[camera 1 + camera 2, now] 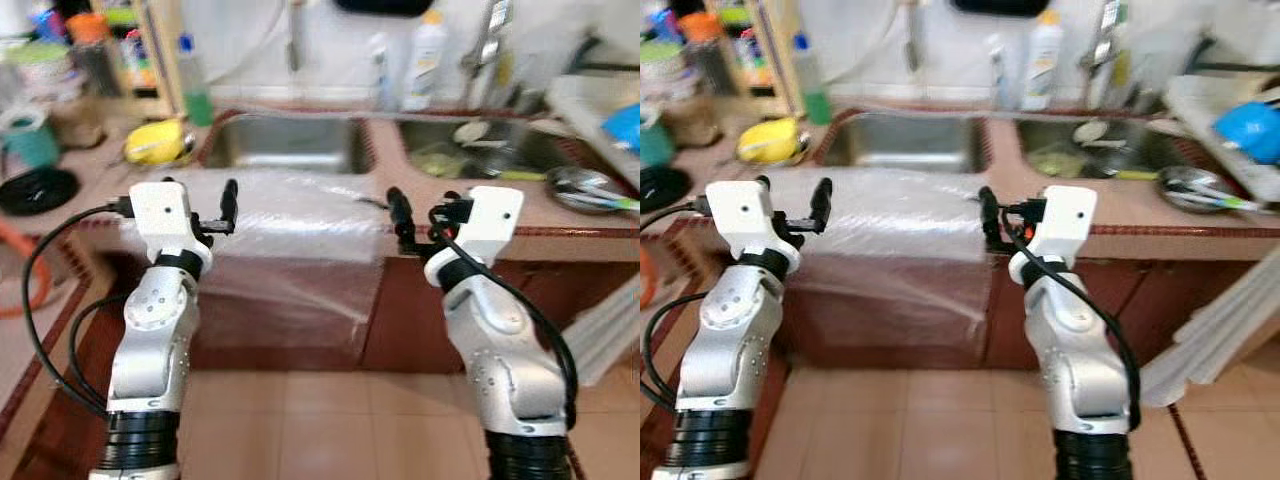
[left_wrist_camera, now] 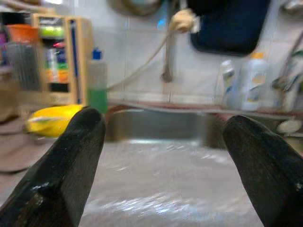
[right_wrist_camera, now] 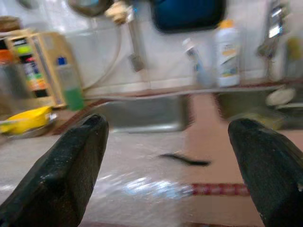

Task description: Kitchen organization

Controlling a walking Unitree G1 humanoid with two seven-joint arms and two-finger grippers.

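Ahead of both raised grippers, a clear plastic sheet (image 1: 290,225) drapes over the counter edge (image 1: 560,238).
Left gripper (image 2: 163,156) and right gripper (image 3: 168,161) are both spread wide; each should probably close low on the sheet's near corners, level, avoiding the sink (image 1: 285,143) beyond.

Two silver arms reach toward a brown counter (image 1: 1200,240). The left gripper (image 1: 821,205) and the right gripper (image 1: 988,220) are held up near the counter's front edge. A clear plastic sheet (image 1: 895,225) lies on the counter and hangs down over the front. Behind it is a shiny sink (image 1: 905,142). A yellow thing (image 1: 768,140) sits beside the sink. A white bottle (image 1: 1040,60) stands by the wall. The picture is blurry.
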